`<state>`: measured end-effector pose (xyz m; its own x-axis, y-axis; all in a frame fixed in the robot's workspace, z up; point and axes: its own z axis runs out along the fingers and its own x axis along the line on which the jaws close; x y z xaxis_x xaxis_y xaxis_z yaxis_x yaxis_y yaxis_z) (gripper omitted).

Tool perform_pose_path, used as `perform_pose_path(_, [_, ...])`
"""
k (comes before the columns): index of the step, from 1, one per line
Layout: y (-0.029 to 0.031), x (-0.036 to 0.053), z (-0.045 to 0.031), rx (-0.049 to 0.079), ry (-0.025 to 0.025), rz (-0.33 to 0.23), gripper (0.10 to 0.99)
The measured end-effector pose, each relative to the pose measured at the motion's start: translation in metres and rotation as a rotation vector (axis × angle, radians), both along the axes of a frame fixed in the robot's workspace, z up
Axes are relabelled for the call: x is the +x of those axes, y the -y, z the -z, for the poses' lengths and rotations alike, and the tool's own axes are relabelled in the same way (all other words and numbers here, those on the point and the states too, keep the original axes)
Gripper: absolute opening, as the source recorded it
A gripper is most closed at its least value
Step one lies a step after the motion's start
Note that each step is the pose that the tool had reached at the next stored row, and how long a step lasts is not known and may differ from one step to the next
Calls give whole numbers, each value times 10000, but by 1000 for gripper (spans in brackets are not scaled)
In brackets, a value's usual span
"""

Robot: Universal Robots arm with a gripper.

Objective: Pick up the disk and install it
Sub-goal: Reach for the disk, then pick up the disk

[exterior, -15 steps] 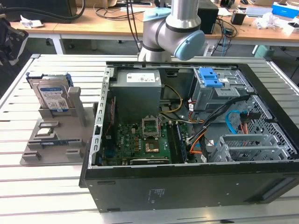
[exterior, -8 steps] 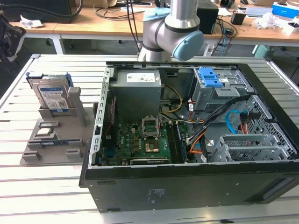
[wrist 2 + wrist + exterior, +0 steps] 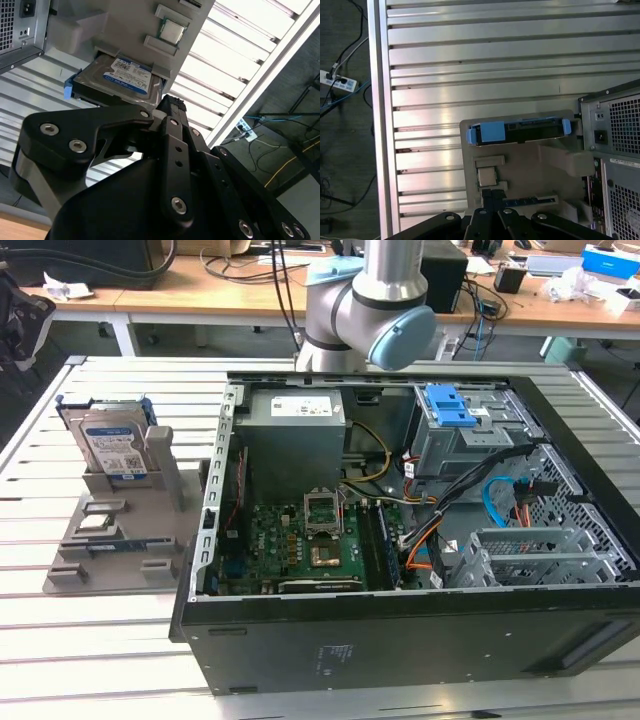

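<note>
The disk [image 3: 112, 445] stands on edge in a slot at the back of a grey holder [image 3: 150, 490], at the exterior view's left. It is silver with a white-and-blue label [image 3: 126, 75] and a blue carrier rail [image 3: 492, 133]. In both wrist views my gripper [image 3: 488, 194] hangs above the holder, apart from the disk, with its black fingers [image 3: 171, 106] pressed together and nothing between them. The arm's elbow [image 3: 375, 310] rises behind the open computer case [image 3: 400, 640].
The holder also carries a processor chip [image 3: 486, 176] and a memory stick [image 3: 527, 201]. Inside the case are a motherboard [image 3: 300, 540], a power supply [image 3: 295, 440], a drive bay with a blue latch [image 3: 448, 405] and loose cables [image 3: 500, 500]. The slatted table's edge [image 3: 377, 125] runs nearby.
</note>
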<state>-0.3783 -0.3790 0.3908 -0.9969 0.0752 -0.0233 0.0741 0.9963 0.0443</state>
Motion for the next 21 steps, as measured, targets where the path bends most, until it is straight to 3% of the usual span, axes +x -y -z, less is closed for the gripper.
perform_pose_path(5, [-2, 0, 0, 0, 0, 0, 106])
perform_pose_path(12, [-2, 0, 0, 0, 0, -1921, 106])
perform_pose_path(15, [-2, 0, 0, 0, 0, -3577, 106])
perform_pose_path(21, [-2, 0, 0, 0, 1, -4798, 106])
